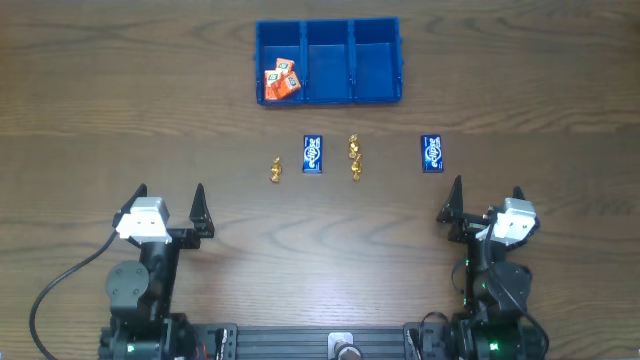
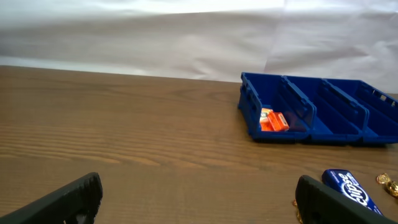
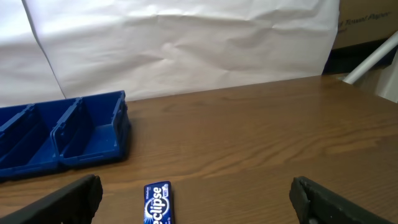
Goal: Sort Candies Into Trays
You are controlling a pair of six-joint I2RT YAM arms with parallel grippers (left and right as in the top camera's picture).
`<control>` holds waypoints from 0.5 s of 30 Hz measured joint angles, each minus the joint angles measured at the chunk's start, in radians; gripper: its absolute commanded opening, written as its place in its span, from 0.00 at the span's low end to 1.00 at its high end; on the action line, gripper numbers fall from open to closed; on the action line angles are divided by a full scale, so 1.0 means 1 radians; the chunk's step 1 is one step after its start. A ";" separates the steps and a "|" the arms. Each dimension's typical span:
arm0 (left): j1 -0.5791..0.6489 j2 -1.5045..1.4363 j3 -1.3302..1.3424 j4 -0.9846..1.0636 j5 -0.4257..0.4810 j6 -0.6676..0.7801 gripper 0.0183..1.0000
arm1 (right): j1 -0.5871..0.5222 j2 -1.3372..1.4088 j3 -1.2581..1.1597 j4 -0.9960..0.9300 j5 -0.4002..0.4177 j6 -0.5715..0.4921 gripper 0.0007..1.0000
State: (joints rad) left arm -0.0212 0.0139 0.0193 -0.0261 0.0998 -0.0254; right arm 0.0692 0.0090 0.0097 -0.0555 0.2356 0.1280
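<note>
- Tabletop (image 1: 100, 100) of dark brown wood grain, spreading flat and matte under everything, pale streaks running side to side in the top view.
- Hanging behind the table's far edge: white sheet (image 2: 155, 37), creased and slightly rumpled, screening off the room; cardboard box (image 3: 367, 25) peeking out past the sheet's edge in the right wrist view.
- Sitting near the far side, about the middle: blue tray (image 1: 328, 99), hard glossy plastic, rectangular, split by two dividers into three compartments side by side.
- Lying in the tray's left compartment: orange candies (image 1: 281, 80), small square packets, piled loosely.
- Lying flat on the wood between tray and arms: blue pack (image 1: 313, 153), slim and oblong with rounded ends, just left of centre; second blue pack (image 1: 432, 153), same shape, well off to the right.
- Glinting just right of the first pack: gold-wrapped candies (image 1: 354, 148), a pair in crinkled shiny foil; lone gold-wrapped candy (image 1: 276, 170) resting just left of that pack.
- Standing at the near left: left claw (image 1: 170, 195), black pointed fingers spread wide, gripping nothing, well apart from every candy.
- Standing at the near right: right claw (image 1: 488, 192), likewise splayed and holding nothing, second blue pack lying just ahead of it.
- Looping beside the left arm's base: black cable (image 1: 60, 290), thin and smooth.
</note>
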 measured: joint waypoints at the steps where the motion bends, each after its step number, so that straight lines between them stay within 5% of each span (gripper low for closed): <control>1: 0.000 0.000 0.000 0.000 0.000 0.000 1.00 | 0.000 0.000 0.000 0.000 0.000 0.000 1.00; 15: 0.000 0.000 0.000 0.000 0.000 0.000 1.00 | 0.000 0.126 0.058 -0.016 -0.006 0.000 1.00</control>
State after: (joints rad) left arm -0.0212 0.0139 0.0193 -0.0261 0.0998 -0.0254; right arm 0.0692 0.1352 0.0673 -0.0719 0.2295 0.1280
